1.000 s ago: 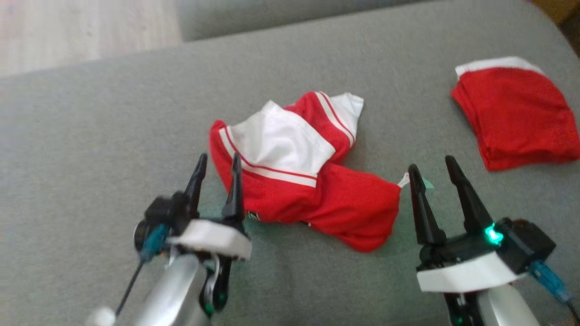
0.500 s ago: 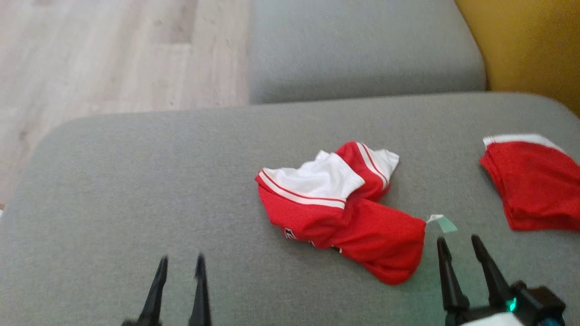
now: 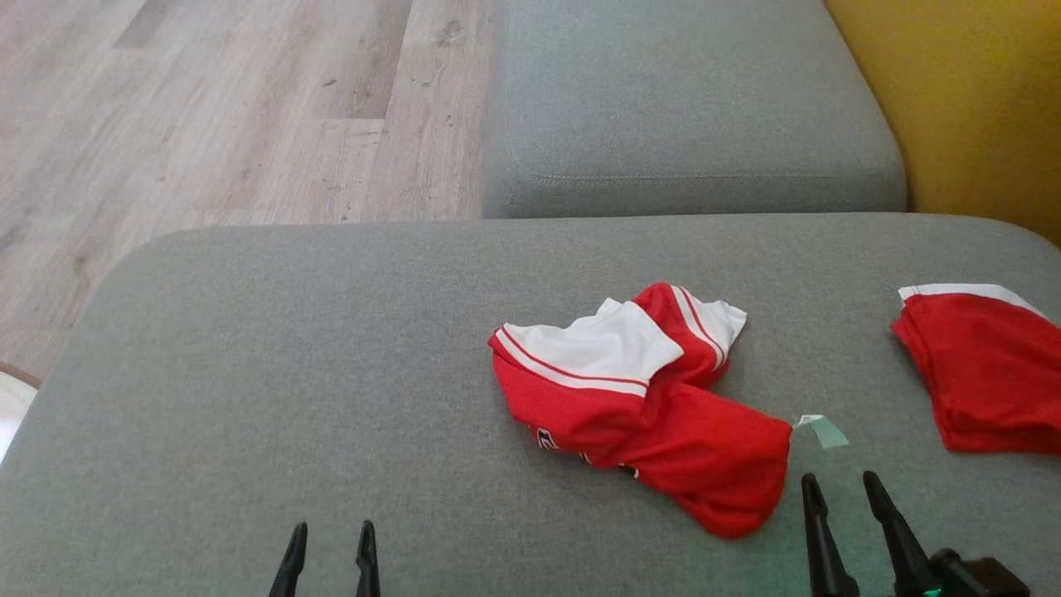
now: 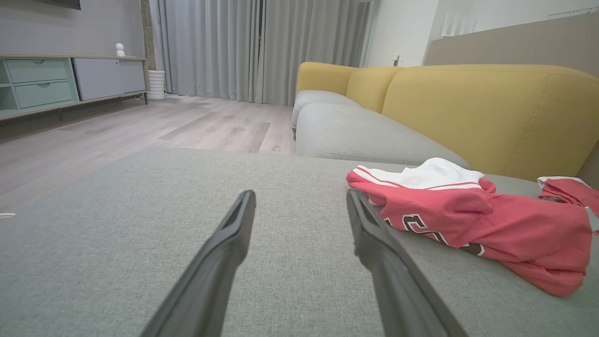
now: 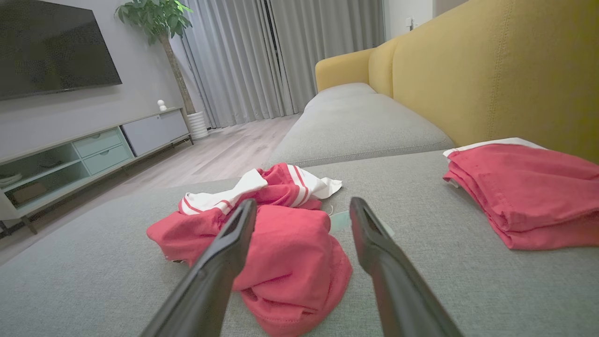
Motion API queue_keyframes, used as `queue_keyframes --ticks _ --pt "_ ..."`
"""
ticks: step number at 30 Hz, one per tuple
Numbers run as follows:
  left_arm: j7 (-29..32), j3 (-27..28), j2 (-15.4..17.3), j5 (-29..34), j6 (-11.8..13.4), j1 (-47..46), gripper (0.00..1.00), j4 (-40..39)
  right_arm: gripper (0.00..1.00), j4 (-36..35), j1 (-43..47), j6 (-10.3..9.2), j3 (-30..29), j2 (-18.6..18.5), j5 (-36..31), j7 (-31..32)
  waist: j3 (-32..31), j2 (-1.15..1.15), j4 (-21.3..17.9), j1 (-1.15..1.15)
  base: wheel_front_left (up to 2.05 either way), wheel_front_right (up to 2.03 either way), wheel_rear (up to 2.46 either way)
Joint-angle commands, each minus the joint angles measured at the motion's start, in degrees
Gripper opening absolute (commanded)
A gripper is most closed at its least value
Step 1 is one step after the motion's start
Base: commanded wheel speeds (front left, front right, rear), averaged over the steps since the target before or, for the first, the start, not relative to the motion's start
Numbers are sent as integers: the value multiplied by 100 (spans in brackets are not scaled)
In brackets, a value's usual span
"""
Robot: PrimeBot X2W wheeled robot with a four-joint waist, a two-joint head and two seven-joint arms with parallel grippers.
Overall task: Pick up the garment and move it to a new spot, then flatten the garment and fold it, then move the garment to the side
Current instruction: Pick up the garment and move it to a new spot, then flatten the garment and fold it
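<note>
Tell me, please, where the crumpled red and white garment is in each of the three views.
Head view: the crumpled garment lies right of centre on the grey cushion.
Left wrist view: the crumpled garment lies at the right, at mid-height.
Right wrist view: the crumpled garment lies low in the centre.
Shared landmark: the folded red garment, at the right edge in every view.

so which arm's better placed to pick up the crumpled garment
Right, probably. The right fingers stand open just beside the garment's near red end, while the left fingers, also open, are farther off across bare cushion.
</note>
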Motion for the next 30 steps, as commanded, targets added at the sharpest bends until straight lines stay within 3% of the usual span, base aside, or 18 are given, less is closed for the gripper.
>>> queue_keyframes --ticks 1,11,19,24,30 --pt "-54 105 -42 42 -1 -219 100 -168 100 -159 -123 -5 129 -42 -70 -21 -6 0 7 0 0 0 0" --pt "-54 29 -43 74 1 -248 100 -120 100 -148 -85 -5 199 -34 -90 -21 -8 0 -7 0 0 0 0" --pt "-54 -24 -43 125 -91 -740 100 32 100 -216 -262 -5 352 -67 -90 -21 330 0 -313 0 0 0 0" --pt "-54 -182 -43 266 -303 -1764 100 302 100 -362 -518 -5 511 -217 -80 -21 806 0 -695 0 0 0 0" --pt "58 -740 -43 197 -520 -3850 100 1172 100 -601 -942 -5 616 -451 -19 -21 1799 0 -1089 0 0 0 0"
